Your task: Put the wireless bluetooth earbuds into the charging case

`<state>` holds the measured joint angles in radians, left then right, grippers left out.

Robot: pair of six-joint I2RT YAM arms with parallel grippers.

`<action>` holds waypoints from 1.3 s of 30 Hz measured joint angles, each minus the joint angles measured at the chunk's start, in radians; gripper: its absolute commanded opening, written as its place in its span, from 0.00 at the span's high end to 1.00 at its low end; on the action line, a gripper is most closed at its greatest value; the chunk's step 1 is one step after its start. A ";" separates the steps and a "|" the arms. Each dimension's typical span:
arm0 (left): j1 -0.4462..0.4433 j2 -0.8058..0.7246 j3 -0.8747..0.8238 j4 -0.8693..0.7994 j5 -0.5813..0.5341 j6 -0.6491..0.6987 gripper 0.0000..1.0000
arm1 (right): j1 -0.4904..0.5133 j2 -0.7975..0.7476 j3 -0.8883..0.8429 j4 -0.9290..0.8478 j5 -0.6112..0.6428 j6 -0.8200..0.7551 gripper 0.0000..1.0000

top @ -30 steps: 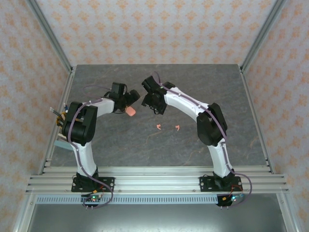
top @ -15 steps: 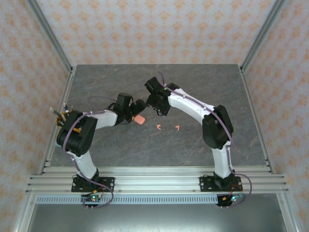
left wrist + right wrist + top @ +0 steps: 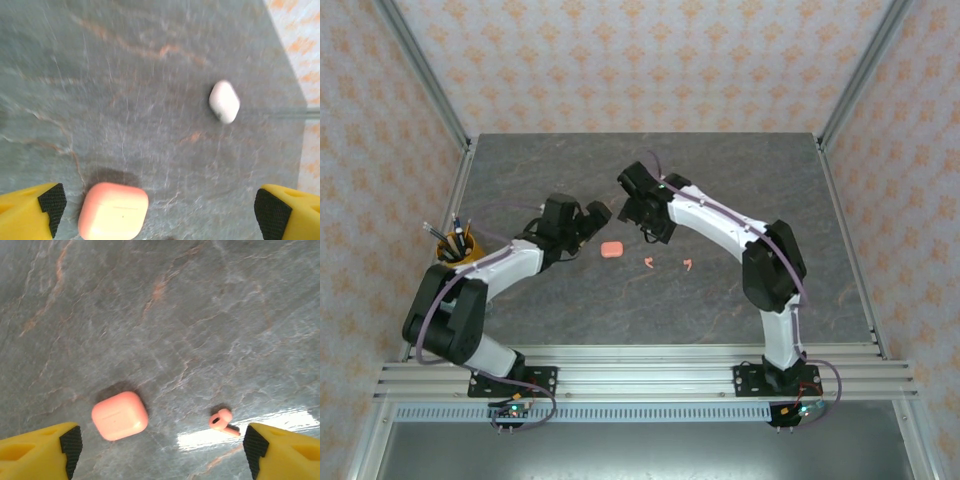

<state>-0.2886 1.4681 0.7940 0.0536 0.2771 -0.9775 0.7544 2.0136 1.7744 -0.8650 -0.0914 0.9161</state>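
The two coral-pink earbuds [image 3: 648, 262] lie loose near the middle of the table [image 3: 750, 160], a little apart from each other. Just beside them, toward the left edge, sits the coral charging case [image 3: 611, 249], its lid apparently shut. The left end effector [image 3: 160, 209] and the right end effector [image 3: 162, 446] hover above this cluster, each with its fingers spread wide and holding nothing. The earbuds look very light, hard and glossy, so they would likely skate or flip under a glancing touch. A pinch across the bulbous head, with the stem left free, seems the safest hold. The case looks smooth and rounded too, and will probably need steadying by its flat sides while the lid is raised. A white charging case [image 3: 224, 101] lies beyond the coral one, toward an edge of the table I cannot identify. A pen cup [image 3: 455, 245] stands at the left edge, well clear. The two arms crowd the same spot and could obstruct each other.
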 measured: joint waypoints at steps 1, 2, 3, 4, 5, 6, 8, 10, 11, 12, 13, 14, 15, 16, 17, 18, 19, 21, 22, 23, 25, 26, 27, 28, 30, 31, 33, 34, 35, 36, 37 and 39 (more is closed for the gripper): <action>0.025 -0.021 0.007 -0.017 -0.002 0.007 0.00 | 0.010 0.022 0.033 -0.010 0.002 -0.005 0.11; 0.051 -0.038 0.013 -0.032 -0.002 0.012 0.00 | 0.023 0.049 0.072 -0.020 0.005 -0.014 0.10; 0.074 -0.052 0.017 -0.047 -0.001 0.018 0.00 | 0.033 0.074 0.105 -0.031 0.007 -0.022 0.09; 0.098 -0.065 0.019 -0.063 -0.002 0.025 0.00 | 0.044 0.101 0.140 -0.046 0.009 -0.034 0.08; 0.124 -0.076 0.021 -0.080 -0.001 0.032 0.00 | 0.055 0.131 0.177 -0.064 0.013 -0.049 0.07; 0.144 -0.084 0.022 -0.095 -0.001 0.037 0.00 | 0.064 0.155 0.205 -0.079 0.016 -0.059 0.02; 0.186 -0.103 0.021 -0.131 0.001 0.045 0.00 | 0.083 0.210 0.270 -0.120 0.026 -0.097 0.01; 0.219 -0.121 0.021 -0.157 0.004 0.051 0.00 | 0.097 0.256 0.323 -0.159 0.039 -0.131 0.01; 0.239 -0.135 0.018 -0.169 0.007 0.056 0.00 | 0.104 0.280 0.353 -0.179 0.048 -0.151 0.01; 0.253 -0.145 0.014 -0.176 0.011 0.057 0.00 | 0.110 0.301 0.378 -0.198 0.055 -0.169 0.01; 0.271 -0.158 0.010 -0.185 0.017 0.060 0.00 | 0.115 0.322 0.408 -0.221 0.063 -0.188 0.01; 0.287 -0.167 0.007 -0.190 0.023 0.063 0.00 | 0.121 0.345 0.440 -0.241 0.070 -0.209 0.01; 0.303 -0.176 0.003 -0.197 0.029 0.063 0.00 | 0.124 0.362 0.462 -0.252 0.074 -0.225 0.01; 0.317 -0.183 0.000 -0.204 0.033 0.064 0.00 | 0.127 0.381 0.489 -0.270 0.077 -0.243 0.01; 0.331 -0.189 -0.002 -0.210 0.037 0.064 0.00 | 0.129 0.397 0.512 -0.285 0.081 -0.258 0.01; 0.338 -0.191 -0.003 -0.214 0.040 0.064 0.00 | 0.131 0.410 0.529 -0.295 0.084 -0.270 0.00; 0.345 -0.193 -0.005 -0.220 0.045 0.064 0.00 | 0.133 0.421 0.542 -0.302 0.085 -0.281 0.01; 0.350 -0.193 -0.007 -0.224 0.056 0.068 0.00 | 0.134 0.436 0.556 -0.317 0.085 -0.299 0.03; 0.350 -0.193 -0.010 -0.225 0.058 0.070 0.00 | 0.133 0.444 0.564 -0.324 0.085 -0.306 0.04; 0.350 -0.193 -0.012 -0.227 0.062 0.071 0.00 | 0.133 0.450 0.570 -0.328 0.085 -0.310 0.05; 0.350 -0.193 -0.017 -0.230 0.067 0.071 0.00 | 0.133 0.466 0.584 -0.332 0.084 -0.317 0.06; 0.350 -0.193 -0.018 -0.231 0.069 0.071 0.00 | 0.133 0.475 0.589 -0.332 0.084 -0.320 0.07; 0.350 -0.192 -0.018 -0.231 0.073 0.071 0.00 | 0.133 0.484 0.595 -0.333 0.084 -0.320 0.07; 0.350 -0.192 -0.018 -0.231 0.076 0.071 0.00 | 0.133 0.495 0.602 -0.333 0.081 -0.324 0.08; 0.350 -0.192 -0.018 -0.231 0.081 0.071 0.00 | 0.133 0.513 0.613 -0.335 0.073 -0.327 0.08; 0.350 -0.192 -0.018 -0.232 0.082 0.071 0.00 | 0.134 0.521 0.620 -0.335 0.070 -0.327 0.08; 0.350 -0.192 -0.018 -0.232 0.082 0.071 0.00 | 0.134 0.539 0.634 -0.335 0.062 -0.327 0.08; 0.350 -0.192 -0.018 -0.232 0.082 0.071 0.00 | 0.134 0.546 0.640 -0.336 0.058 -0.327 0.09; 0.350 -0.192 -0.018 -0.232 0.082 0.071 0.00 | 0.134 0.552 0.643 -0.335 0.055 -0.327 0.09; 0.350 -0.192 -0.018 -0.231 0.082 0.071 0.00 | 0.134 0.557 0.644 -0.336 0.052 -0.327 0.10; 0.350 -0.192 -0.018 -0.231 0.082 0.071 0.00 | 0.134 0.562 0.645 -0.336 0.047 -0.327 0.10; 0.350 -0.192 -0.018 -0.231 0.083 0.071 0.00 | 0.134 0.570 0.645 -0.336 0.040 -0.327 0.12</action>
<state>0.0616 1.2762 0.7765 -0.1776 0.3599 -0.9066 0.8879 2.5832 2.4191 -1.2011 -0.0509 0.5892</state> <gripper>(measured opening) 0.999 0.895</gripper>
